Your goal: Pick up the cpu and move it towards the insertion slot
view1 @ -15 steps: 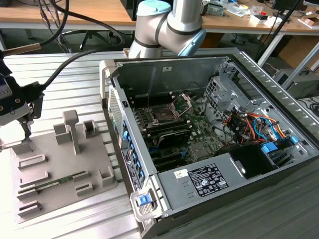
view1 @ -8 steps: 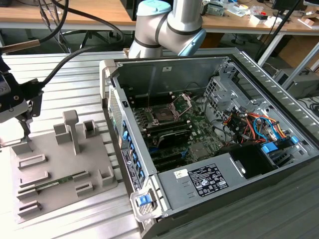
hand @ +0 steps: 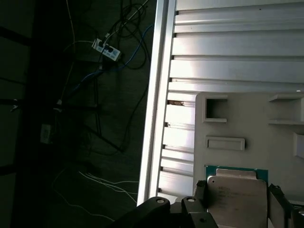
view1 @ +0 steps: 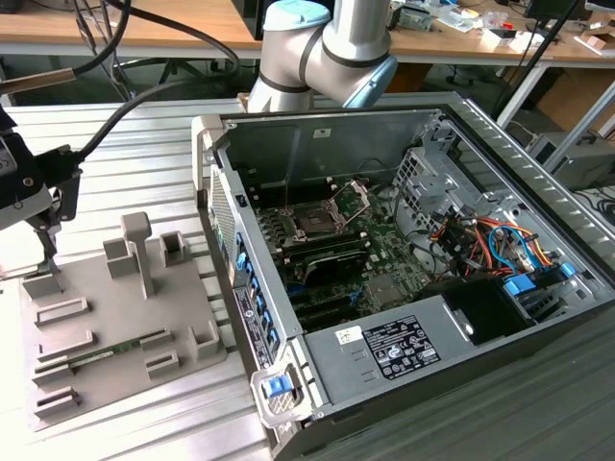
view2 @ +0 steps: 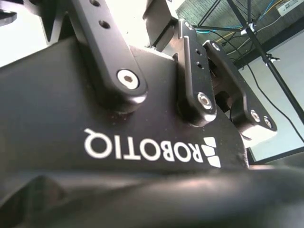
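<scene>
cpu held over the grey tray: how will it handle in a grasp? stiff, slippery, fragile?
Probably stiff and light: the cpu is a thin flat square with a silvery lid. The lid looks smooth and shiny, so it may slip under a side pinch. If laid flat on the grey tray, it should slide rather than tip or roll.

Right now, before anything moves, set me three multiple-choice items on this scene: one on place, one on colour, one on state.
1. Where is the cpu? A inside the computer case; B held over the grey tray; C on the floor.
2. The cpu's top is: A silver; B red; C black.
3. The bracket of the insertion slot is: A shut flat; B swung up; C missing.
Answers: B, the first wrist view shows it held over the tray; A, its top is pale silver; B, the exterior view shows it standing up.
</scene>
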`<state>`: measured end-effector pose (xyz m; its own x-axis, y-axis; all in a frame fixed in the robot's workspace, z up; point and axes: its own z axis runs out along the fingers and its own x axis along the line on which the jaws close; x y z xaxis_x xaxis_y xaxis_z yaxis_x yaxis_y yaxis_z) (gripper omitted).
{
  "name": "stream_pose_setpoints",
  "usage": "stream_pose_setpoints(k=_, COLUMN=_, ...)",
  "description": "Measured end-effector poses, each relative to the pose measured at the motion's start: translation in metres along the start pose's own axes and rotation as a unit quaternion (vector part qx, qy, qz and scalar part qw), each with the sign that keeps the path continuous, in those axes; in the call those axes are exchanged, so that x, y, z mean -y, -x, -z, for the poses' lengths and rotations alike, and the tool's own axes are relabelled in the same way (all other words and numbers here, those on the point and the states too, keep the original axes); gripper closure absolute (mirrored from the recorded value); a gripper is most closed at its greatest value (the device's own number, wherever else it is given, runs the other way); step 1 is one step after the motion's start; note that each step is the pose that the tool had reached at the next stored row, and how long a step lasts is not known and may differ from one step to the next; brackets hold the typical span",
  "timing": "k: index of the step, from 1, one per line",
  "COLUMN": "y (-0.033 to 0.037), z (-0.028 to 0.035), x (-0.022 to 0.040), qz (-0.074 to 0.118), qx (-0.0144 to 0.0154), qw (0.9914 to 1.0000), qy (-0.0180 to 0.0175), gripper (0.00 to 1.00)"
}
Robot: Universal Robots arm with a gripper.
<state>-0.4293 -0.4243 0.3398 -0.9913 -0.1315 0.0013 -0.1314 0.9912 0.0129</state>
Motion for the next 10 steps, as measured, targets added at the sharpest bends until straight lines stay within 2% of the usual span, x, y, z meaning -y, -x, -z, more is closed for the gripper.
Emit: stream_pose_setpoints(k=10, y=0.0000, z=0.0048, x=-0.0001, qz=0.000, qx=-0.0001, qw=1.00000, qy=0.0000, gripper=0.45)
